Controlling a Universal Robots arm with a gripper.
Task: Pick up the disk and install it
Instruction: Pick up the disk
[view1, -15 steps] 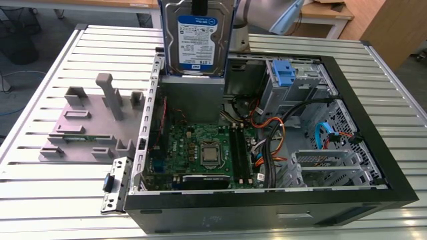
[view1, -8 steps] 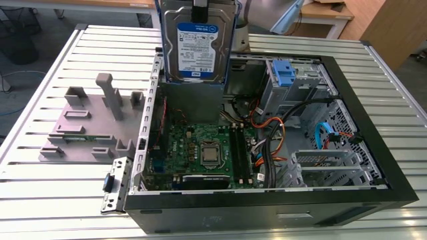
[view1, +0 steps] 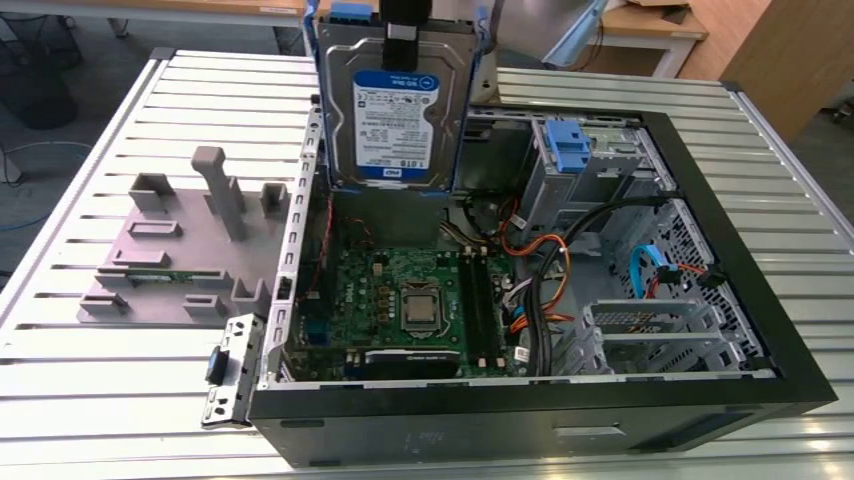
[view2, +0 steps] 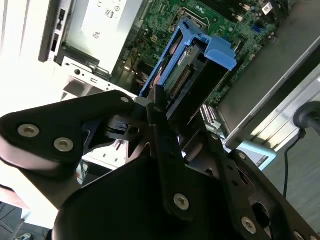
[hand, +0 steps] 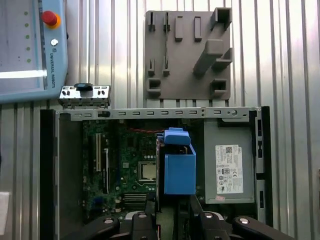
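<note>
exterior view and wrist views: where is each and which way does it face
Exterior view: off the arm, looks down into the open case; gripper holds the disk above it.
First wrist view: on the arm, looks straight down past the gripper onto disk and case.
Second wrist view: on the arm, looks along the gripper at the disk.
Shared by exterior and first wrist views: the grey fixture.

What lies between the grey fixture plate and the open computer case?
Nothing: in the first wrist view a narrow strip of bare ribbed table separates the fixture plate from the case. A small metal bracket lies aside.
</note>
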